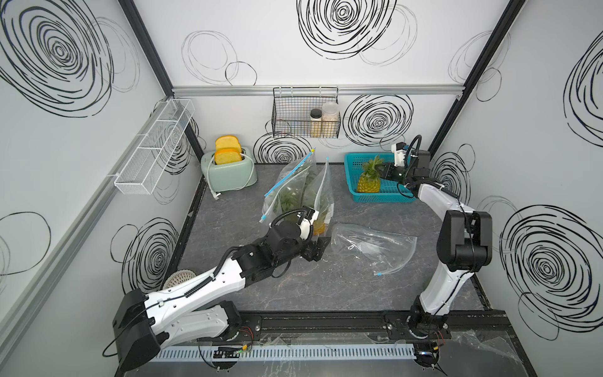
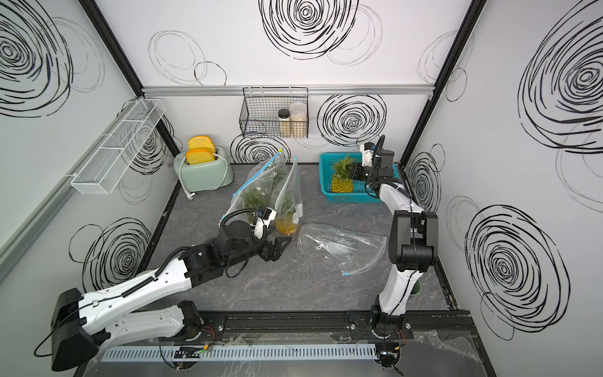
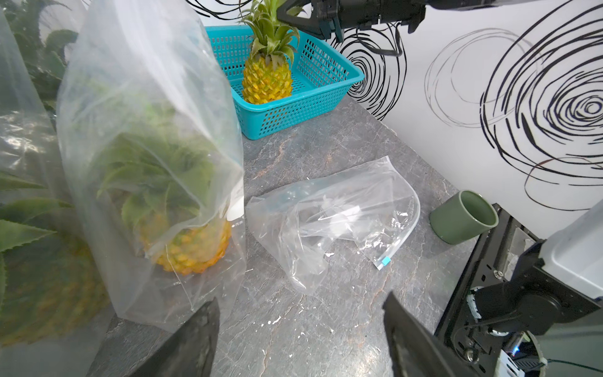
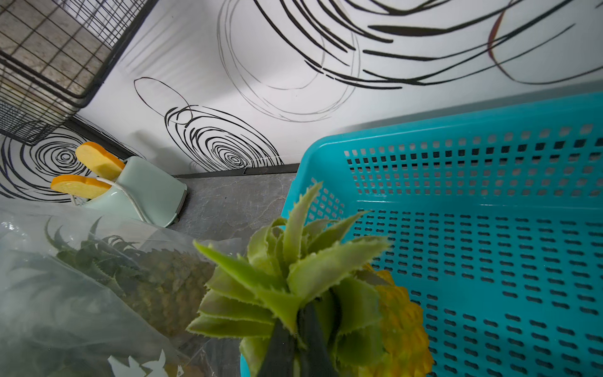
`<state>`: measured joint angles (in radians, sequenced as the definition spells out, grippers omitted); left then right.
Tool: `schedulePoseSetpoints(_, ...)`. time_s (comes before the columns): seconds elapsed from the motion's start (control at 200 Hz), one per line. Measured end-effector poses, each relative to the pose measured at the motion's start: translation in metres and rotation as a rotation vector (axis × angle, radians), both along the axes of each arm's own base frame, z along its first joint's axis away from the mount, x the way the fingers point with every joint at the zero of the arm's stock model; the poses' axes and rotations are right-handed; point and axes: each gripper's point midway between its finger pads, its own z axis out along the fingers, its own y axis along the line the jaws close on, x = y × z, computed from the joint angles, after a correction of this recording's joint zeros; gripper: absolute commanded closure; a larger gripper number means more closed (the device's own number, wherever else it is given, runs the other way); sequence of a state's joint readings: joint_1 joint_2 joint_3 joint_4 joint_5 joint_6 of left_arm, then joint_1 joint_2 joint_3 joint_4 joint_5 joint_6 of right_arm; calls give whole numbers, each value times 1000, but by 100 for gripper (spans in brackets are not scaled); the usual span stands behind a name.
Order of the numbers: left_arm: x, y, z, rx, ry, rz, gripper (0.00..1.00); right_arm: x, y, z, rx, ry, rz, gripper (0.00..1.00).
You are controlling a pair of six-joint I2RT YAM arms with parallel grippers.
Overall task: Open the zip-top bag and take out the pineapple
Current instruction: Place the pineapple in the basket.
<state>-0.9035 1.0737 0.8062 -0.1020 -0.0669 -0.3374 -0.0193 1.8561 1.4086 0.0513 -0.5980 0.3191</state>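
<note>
A bare pineapple point(image 1: 368, 184) point(image 2: 342, 182) point(image 3: 266, 78) stands upright in the teal basket point(image 1: 385, 197) point(image 3: 303, 111) point(image 4: 489, 196). My right gripper point(image 1: 385, 171) point(image 2: 354, 171) point(image 4: 301, 326) is shut on its leafy crown point(image 4: 293, 261). Two clear zip-top bags point(image 1: 293, 182) point(image 1: 323, 192) stand mid-table, each with a pineapple inside point(image 3: 189, 248). An empty zip-top bag point(image 1: 368, 244) point(image 2: 339, 243) point(image 3: 332, 222) lies flat to their right. My left gripper point(image 1: 318, 248) point(image 2: 280, 246) point(image 3: 301, 298) hangs open well above the table, between the nearer standing bag point(image 3: 146, 114) and the empty one, holding nothing.
A mint toaster point(image 1: 228, 173) point(image 4: 146, 192) with two bread slices sits at the back left. A black wire basket point(image 1: 293, 114) holding jars hangs on the back wall, and a white mesh shelf point(image 1: 153, 147) on the left wall. A green cup point(image 3: 463, 217) lies near the right arm's base.
</note>
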Motion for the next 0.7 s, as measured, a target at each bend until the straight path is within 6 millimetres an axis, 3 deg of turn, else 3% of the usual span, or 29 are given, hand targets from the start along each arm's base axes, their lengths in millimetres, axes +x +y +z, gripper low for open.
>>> schedulePoseSetpoints(0.48,0,1,-2,2,2,2,18,2,11,14,74,-25,17,100)
schedulePoseSetpoints(0.7,-1,2,-8,13,10,2,18,-5,11,-8,87,6,10,100)
